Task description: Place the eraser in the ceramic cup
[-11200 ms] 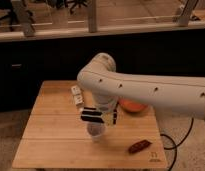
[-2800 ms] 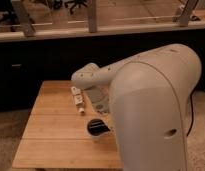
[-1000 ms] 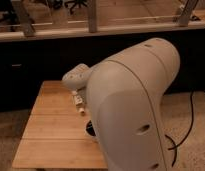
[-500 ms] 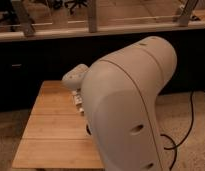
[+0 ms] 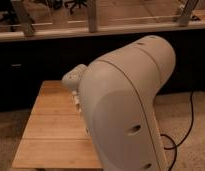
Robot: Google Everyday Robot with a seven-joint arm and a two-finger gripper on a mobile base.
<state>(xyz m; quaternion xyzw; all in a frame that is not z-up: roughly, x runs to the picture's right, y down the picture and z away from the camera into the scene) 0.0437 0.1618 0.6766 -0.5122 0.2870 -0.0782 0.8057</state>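
My arm's large white shell (image 5: 126,110) fills the middle and right of the camera view, over the wooden table (image 5: 51,125). A rounded white joint of the arm (image 5: 73,79) sticks out at its left edge. My gripper is hidden behind the shell, somewhere over the right half of the table. The ceramic cup and the eraser are hidden behind the arm too.
A small white object (image 5: 76,98) peeks out on the table just left of the arm. A black cable (image 5: 188,125) runs over the floor at the right. A dark wall and a window ledge (image 5: 96,32) stand behind the table.
The arm's shell has swung nearer the camera and covers more of the table. The dark cup mouth that showed 2.8 s ago is now hidden.
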